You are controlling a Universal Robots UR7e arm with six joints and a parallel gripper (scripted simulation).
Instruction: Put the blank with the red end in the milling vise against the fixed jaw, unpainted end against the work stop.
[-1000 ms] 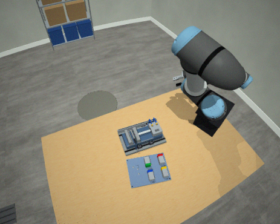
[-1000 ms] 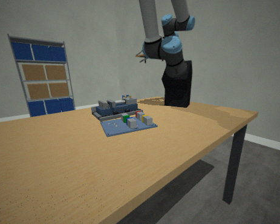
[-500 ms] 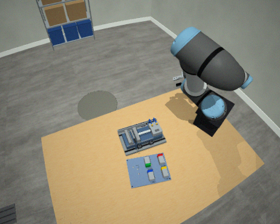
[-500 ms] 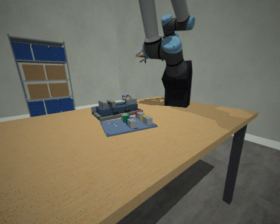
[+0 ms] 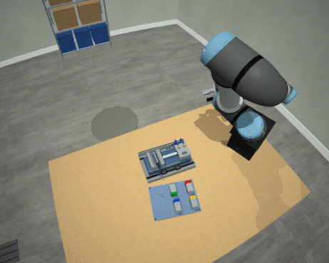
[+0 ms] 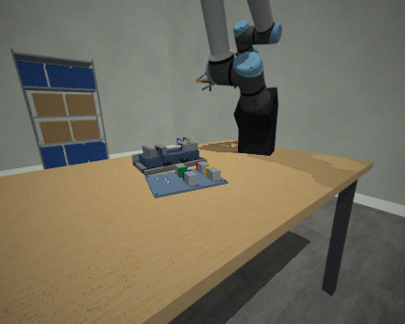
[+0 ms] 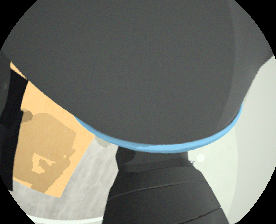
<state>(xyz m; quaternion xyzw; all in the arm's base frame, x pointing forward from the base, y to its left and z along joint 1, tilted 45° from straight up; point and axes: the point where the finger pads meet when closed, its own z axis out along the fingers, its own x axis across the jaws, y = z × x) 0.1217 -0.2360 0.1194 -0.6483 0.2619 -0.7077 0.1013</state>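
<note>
The blank with the red end (image 5: 189,185) (image 6: 201,166) lies on the blue plate (image 5: 160,207) (image 6: 166,187), at its back right corner. Beside it lie blanks with a green end (image 5: 173,190) (image 6: 182,170), a blue end (image 5: 177,205) (image 6: 191,178) and a yellow end (image 5: 193,200) (image 6: 212,173). The milling vise (image 5: 165,160) (image 6: 166,157) stands just behind the plate, nothing between its jaws. My gripper (image 5: 208,95) (image 6: 203,84) is open and empty, high up beside the arm's base, far from the plate. The wrist view shows mostly the arm's own body.
The arm's black base block (image 5: 250,140) (image 6: 255,127) stands at the table's (image 5: 96,199) (image 6: 118,236) far right corner. A shelf (image 5: 78,25) (image 6: 59,109) with boxes stands by the wall. A round grey patch (image 5: 114,122) lies on the floor.
</note>
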